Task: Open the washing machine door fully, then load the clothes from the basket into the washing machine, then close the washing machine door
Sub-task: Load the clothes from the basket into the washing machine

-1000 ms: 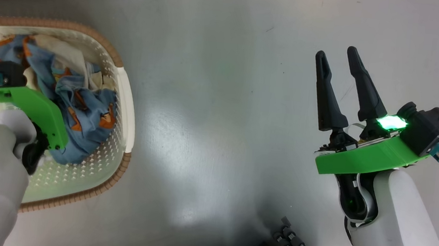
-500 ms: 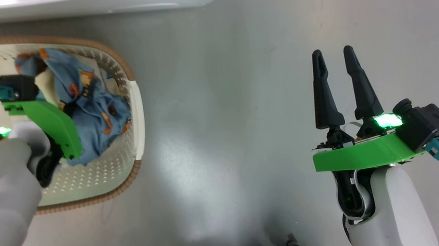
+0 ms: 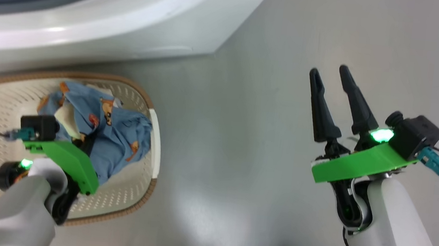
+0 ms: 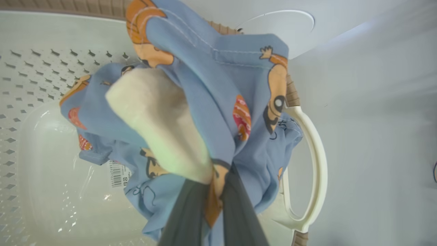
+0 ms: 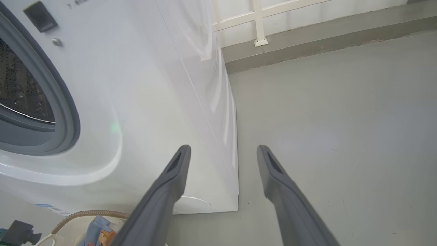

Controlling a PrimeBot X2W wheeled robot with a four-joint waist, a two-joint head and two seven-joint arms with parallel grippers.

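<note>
— Clothes (image 4: 211,85) lie bunched in the basket (image 3: 129,207), long axis from the grip toward its far rim. The left gripper (image 4: 218,171) is closed on them.
— Loading step, I think. Next: lift clear, carry to the washing machine (image 3: 131,28) beyond the basket. Right of the basket, the right gripper (image 3: 328,69) is wide open, empty.

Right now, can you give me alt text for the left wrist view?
The left gripper is shut on the clothes, a bunch of light blue fabric with orange cartoon prints and a cream patch, over the basket. The basket's white handle curves at the right, with grey floor beyond.
</note>
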